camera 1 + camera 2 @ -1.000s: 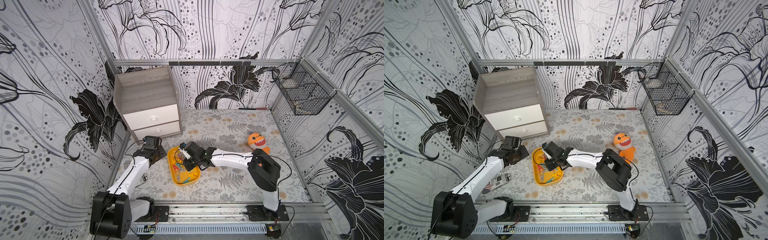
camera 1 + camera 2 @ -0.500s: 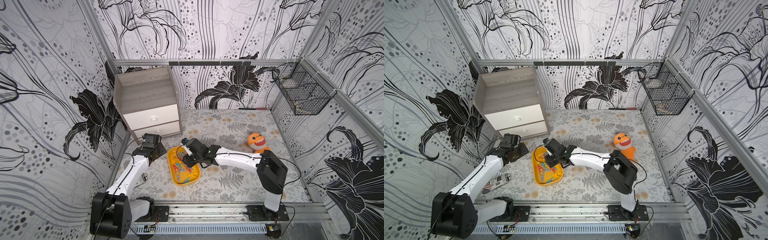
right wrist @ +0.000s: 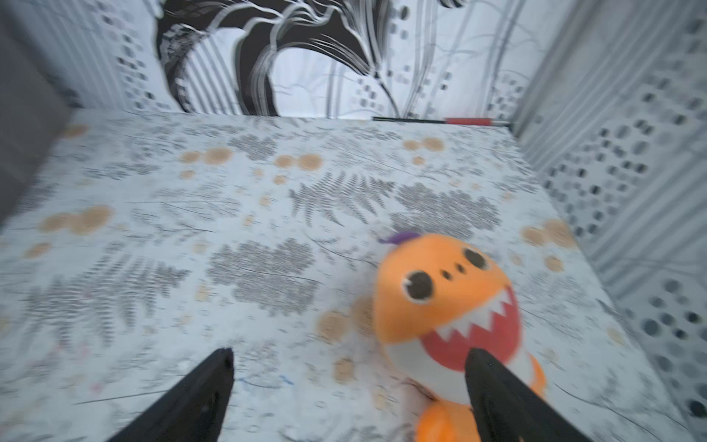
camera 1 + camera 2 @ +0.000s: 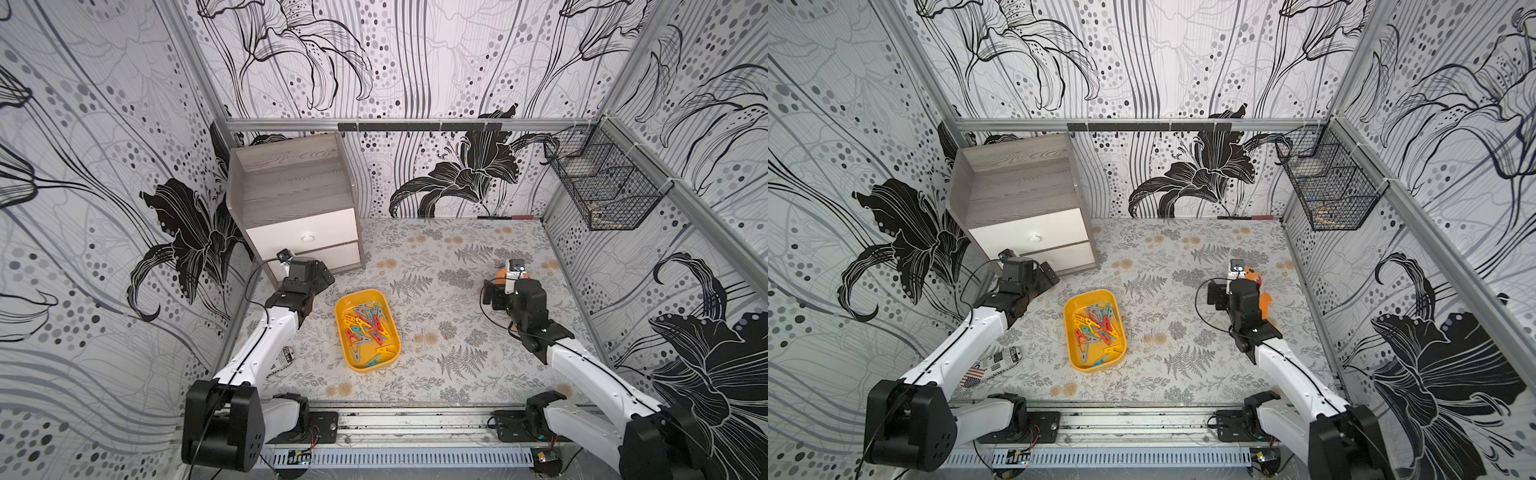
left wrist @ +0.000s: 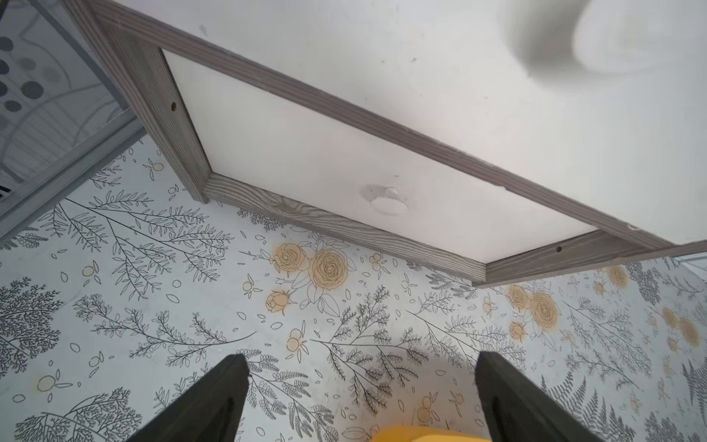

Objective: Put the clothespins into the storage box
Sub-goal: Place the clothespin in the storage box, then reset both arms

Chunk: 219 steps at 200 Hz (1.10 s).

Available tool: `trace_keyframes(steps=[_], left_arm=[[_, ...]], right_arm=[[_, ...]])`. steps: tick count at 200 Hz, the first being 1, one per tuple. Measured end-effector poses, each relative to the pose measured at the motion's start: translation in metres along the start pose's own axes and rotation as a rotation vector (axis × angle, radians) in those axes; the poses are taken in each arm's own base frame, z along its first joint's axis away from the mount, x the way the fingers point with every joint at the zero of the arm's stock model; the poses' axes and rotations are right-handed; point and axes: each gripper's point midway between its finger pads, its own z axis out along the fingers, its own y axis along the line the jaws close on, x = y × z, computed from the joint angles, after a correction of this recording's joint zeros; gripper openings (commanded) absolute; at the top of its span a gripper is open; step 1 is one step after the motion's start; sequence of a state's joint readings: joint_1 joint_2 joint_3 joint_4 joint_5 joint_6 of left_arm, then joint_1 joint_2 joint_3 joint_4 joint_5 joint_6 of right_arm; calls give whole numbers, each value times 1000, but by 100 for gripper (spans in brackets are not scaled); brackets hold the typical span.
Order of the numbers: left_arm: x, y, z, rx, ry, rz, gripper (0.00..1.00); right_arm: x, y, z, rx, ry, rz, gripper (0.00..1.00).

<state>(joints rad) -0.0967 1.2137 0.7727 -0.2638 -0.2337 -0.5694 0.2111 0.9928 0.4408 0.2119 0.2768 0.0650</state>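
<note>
The storage box [image 4: 341, 308] [image 4: 1069, 320], a shallow yellow tray, sits on the floral mat left of centre. Every one of the clothespins [image 4: 368, 328] [image 4: 1097, 326] I can see lies in a heap inside it: yellow, teal, red and grey. My left gripper [image 4: 323, 277] [image 4: 1049, 275] [image 5: 361, 363] hovers open and empty between the box and the cabinet; a box corner [image 5: 421, 436] shows at the edge of the left wrist view. Far right of the box, my right gripper [image 4: 491, 296] [image 4: 1214, 296] [image 3: 348, 356] stands open with nothing between its fingers.
An orange plush shark [image 3: 440, 291] [image 4: 1253, 277] sits right beside the right gripper. A grey wood cabinet [image 4: 299, 195] fills the back left corner. A black wire basket [image 4: 602, 187] hangs on the right wall. A printed pouch [image 4: 1000, 361] lies under the left arm.
My right arm has pulled away from the box to the right, ending by the plush shark, and its gripper has opened. My left gripper has opened and stayed near the cabinet.
</note>
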Motion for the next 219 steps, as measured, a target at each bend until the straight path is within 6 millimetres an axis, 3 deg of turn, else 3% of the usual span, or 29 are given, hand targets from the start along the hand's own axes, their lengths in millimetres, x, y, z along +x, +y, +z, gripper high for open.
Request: trace_keyframes(steps=[21, 54, 103, 142, 172, 219], left_arm=[[18, 9, 9, 34, -45, 54, 98], [45, 26, 16, 73, -123, 165, 98], [23, 9, 16, 180, -336, 222, 98], [20, -3, 20, 253, -427, 288, 98], [38, 0, 24, 288, -426, 338, 98], [18, -2, 14, 285, -519, 307, 98]], right_arm=[[12, -38, 9, 103, -7, 42, 99], [16, -44, 37, 135, -49, 44, 99], [59, -53, 53, 157, -46, 47, 99], [40, -39, 57, 67, -139, 22, 99], [32, -34, 56, 33, -182, 13, 99], [26, -31, 54, 17, -208, 8, 99]])
